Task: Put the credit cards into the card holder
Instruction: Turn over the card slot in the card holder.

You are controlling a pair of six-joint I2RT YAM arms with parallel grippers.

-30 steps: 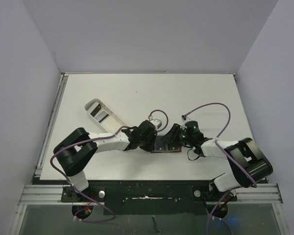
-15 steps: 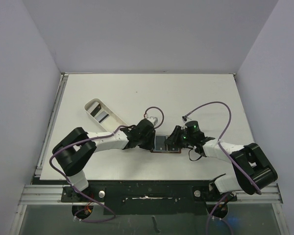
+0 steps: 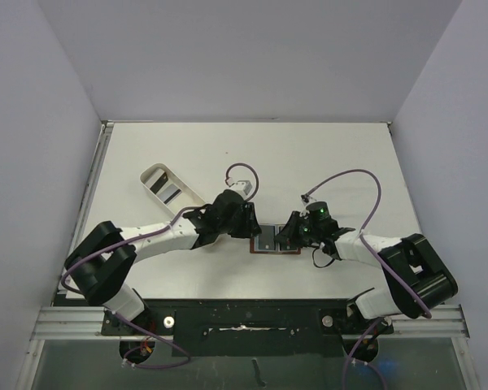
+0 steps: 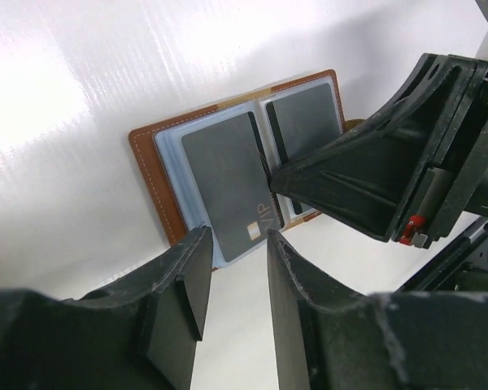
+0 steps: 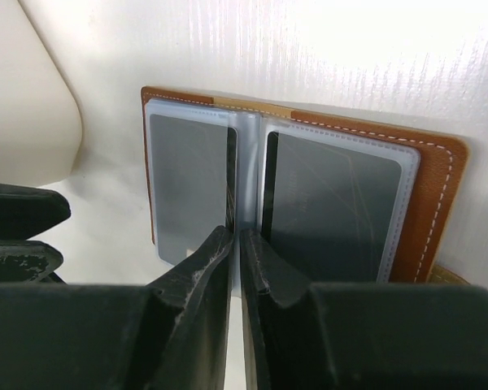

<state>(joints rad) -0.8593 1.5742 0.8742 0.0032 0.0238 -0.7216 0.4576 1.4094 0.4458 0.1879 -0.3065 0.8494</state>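
top view / bench point(image 3: 325, 154): white, both arms reach in to its middle
top view / card holder point(image 3: 270, 252): lies open and flat on the bench between the two pincers, brown edge showing
top view / credit cards point(image 3: 266, 239): two grey rectangles inside the open holder, one per page
top view / left pincer point(image 3: 250, 230): at the holder's left edge; finger gap too small to read here
top view / right pincer point(image 3: 281, 238): over the holder's right page, tips toward the centre fold
top view / white tray point(image 3: 146, 173): oblong, up-left of the holder, well apart; small dark bits inside, can't tell what
left wrist / left pincer point(image 4: 237, 244): fingers spread, nothing between them, just at the near edge of the holder
left wrist / card holder point(image 4: 146, 175): brown leather cover, clear plastic sleeves on top
left wrist / credit cards: grey one in the near sleeve, "VIP" printed on it; second grey one in the far sleeve
left wrist / right pincer point(image 4: 278, 180): comes in from the right, tip touching the centre fold
right wrist / right pincer point(image 5: 237, 240): fingers almost pressed together, only a slit; tips on the clear centre fold, can't tell if it is pinched
right wrist / card holder point(image 5: 431, 211): open, white stitching on the brown rim, a grey card in each sleeve
right wrist / white tray point(image 5: 24, 97): cream wall at top left, beside the holder
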